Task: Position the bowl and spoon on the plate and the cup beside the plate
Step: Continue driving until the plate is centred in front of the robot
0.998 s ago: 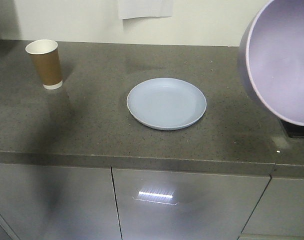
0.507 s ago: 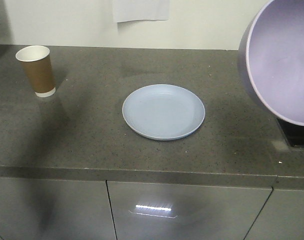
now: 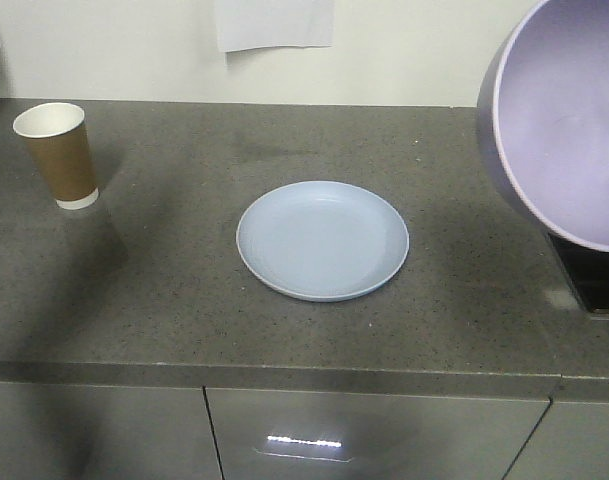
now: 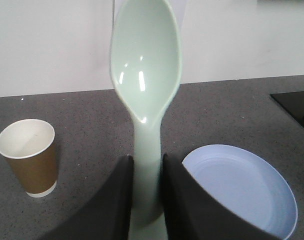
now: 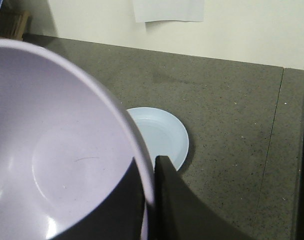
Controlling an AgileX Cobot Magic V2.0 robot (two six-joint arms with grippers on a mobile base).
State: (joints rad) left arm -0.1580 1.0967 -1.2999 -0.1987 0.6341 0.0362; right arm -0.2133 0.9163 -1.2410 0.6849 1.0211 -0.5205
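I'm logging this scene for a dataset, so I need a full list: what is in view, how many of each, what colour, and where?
Round pale blue plate: one, pale blue, flat on the counter's middle, nothing on it.
Brown paper cup: one, brown with white interior, upright at the counter's back left, apart from the plate.
Pale lilac plastic bowl: one, lilac, held tilted in the air at the right.
Mint-green plastic spoon: one, pale green, held upright by its handle.
Grey speckled counter: one, dark grey, over grey cabinet doors.
White paper sheet: one, on the wall.
Left end effector: shut on the spoon.
Right end effector: shut on the bowl's rim.
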